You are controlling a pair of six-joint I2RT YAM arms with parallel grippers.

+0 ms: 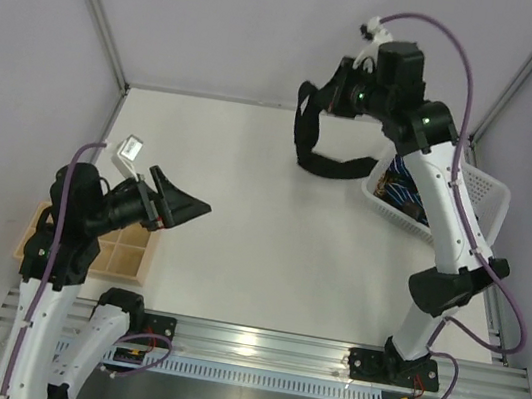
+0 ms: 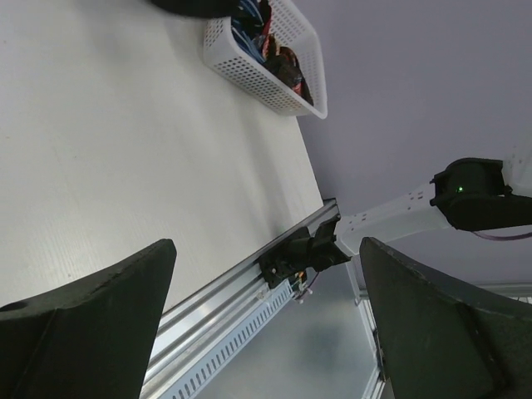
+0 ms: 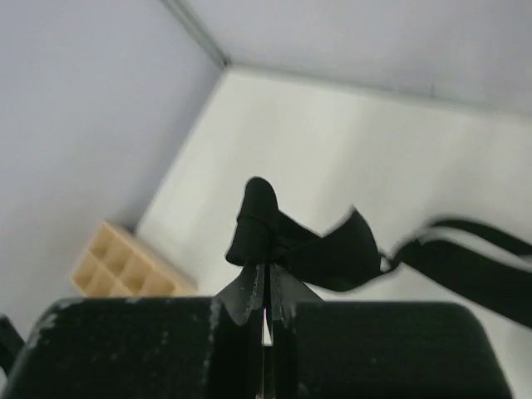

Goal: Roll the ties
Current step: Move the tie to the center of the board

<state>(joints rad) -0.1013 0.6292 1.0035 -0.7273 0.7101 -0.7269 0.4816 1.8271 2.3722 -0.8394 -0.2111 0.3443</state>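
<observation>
One black tie beside one basket; perhaps three ties inside it; one wooden divider tray.

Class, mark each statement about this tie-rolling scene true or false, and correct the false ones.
1. The right gripper is shut on the black tie. True.
2. The left gripper grips the tie's other end. False: the left gripper is open and empty.
3. The white basket is empty. False: other ties lie in it.
4. The wooden tray lies at the left side of the table. True.
</observation>
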